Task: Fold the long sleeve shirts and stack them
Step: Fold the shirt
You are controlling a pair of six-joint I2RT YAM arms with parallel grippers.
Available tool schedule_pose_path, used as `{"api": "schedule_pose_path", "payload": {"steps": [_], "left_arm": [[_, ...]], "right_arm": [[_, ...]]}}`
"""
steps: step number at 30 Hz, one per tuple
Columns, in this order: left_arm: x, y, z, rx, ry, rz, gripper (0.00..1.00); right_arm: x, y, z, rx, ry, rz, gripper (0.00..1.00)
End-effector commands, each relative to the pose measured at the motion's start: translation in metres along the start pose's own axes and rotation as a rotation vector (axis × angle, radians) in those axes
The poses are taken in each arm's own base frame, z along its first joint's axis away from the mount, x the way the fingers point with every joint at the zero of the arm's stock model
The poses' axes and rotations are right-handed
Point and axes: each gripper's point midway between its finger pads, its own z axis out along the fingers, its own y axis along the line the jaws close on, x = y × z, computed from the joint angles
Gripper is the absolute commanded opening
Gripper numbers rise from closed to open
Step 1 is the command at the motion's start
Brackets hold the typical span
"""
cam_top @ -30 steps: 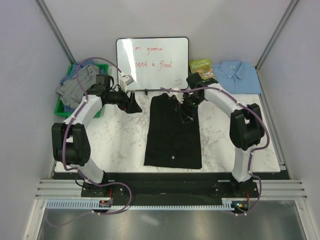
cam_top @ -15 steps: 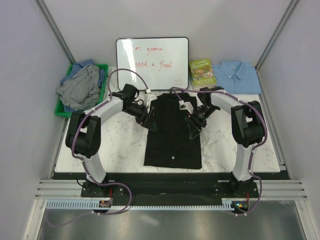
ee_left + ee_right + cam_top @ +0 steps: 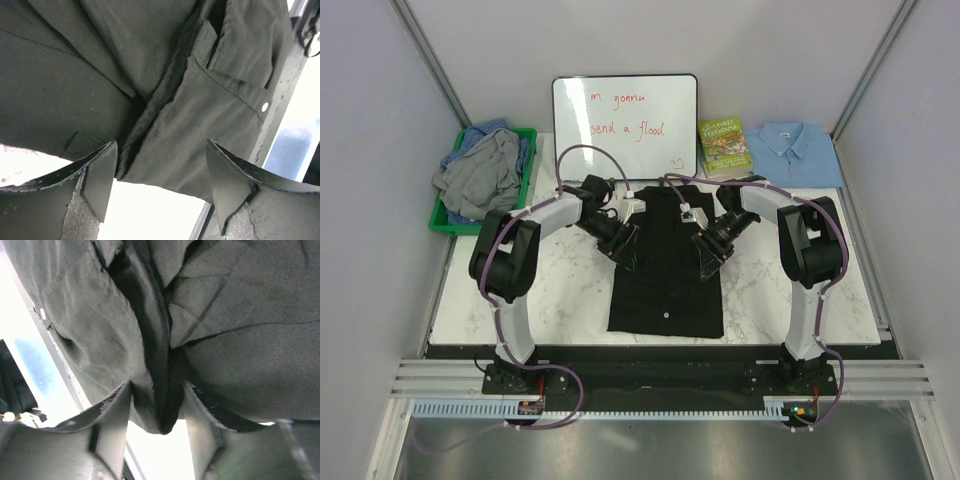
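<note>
Change: since a second ago both arms have come down onto the plain black long sleeve shirt [image 3: 665,285].
Left hand [image 3: 162,155]: fingers apart, the shirt's folded side edge lying between them.
Right hand [image 3: 157,405]: closing on a fold of the shirt's opposite edge.
Black shirt: flat at the middle of the white marbled counter [image 3: 560,295].
Light blue collared shirt [image 3: 795,150]: far right corner.
Grey and blue shirts [image 3: 480,175]: heaped in the green bin [image 3: 445,222].

The black shirt [image 3: 665,275] in the middle is plain, with small pale buttons [image 3: 665,314]. At 1 o'clock is a light blue shirt [image 3: 798,150], and next to it a green-covered book [image 3: 724,143]. At 10 o'clock a green bin [image 3: 445,222] holds a grey shirt [image 3: 480,180] and a blue shirt [image 3: 485,130]. The table [image 3: 560,290] is white marble with grey veins.
</note>
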Motion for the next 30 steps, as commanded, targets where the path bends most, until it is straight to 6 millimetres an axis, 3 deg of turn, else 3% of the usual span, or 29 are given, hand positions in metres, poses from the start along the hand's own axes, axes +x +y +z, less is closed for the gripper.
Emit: {"api": "schedule_pose_path", "payload": {"steps": [1, 9, 13, 19, 22, 23, 25, 30], "left_arm": [[0.000, 0.003, 0.004, -0.020, 0.032, 0.069, 0.78], [0.003, 0.008, 0.010, -0.027, 0.056, 0.095, 0.77], [0.007, -0.002, 0.011, 0.002, 0.072, 0.113, 0.70], [0.009, -0.011, 0.012, 0.029, 0.079, 0.123, 0.51], [0.002, -0.018, 0.007, 0.038, 0.059, 0.156, 0.31], [0.000, -0.020, 0.006, 0.041, 0.054, 0.162, 0.18], [-0.007, -0.026, -0.001, 0.045, 0.040, 0.184, 0.06], [-0.014, -0.041, -0.018, 0.043, 0.026, 0.242, 0.02]], "right_arm": [[-0.011, 0.011, -0.004, -0.044, -0.049, -0.028, 0.48], [-0.009, 0.010, 0.001, -0.058, -0.044, -0.017, 0.31], [-0.008, 0.010, 0.000, -0.058, -0.045, -0.017, 0.24], [-0.006, 0.015, 0.000, -0.068, -0.050, -0.012, 0.17], [-0.009, 0.018, -0.002, -0.070, -0.064, -0.018, 0.11], [-0.011, 0.020, -0.004, -0.067, -0.072, -0.023, 0.09], [-0.015, 0.024, -0.008, -0.067, -0.089, -0.032, 0.04], [-0.026, 0.031, -0.028, -0.039, -0.140, -0.055, 0.00]]}}
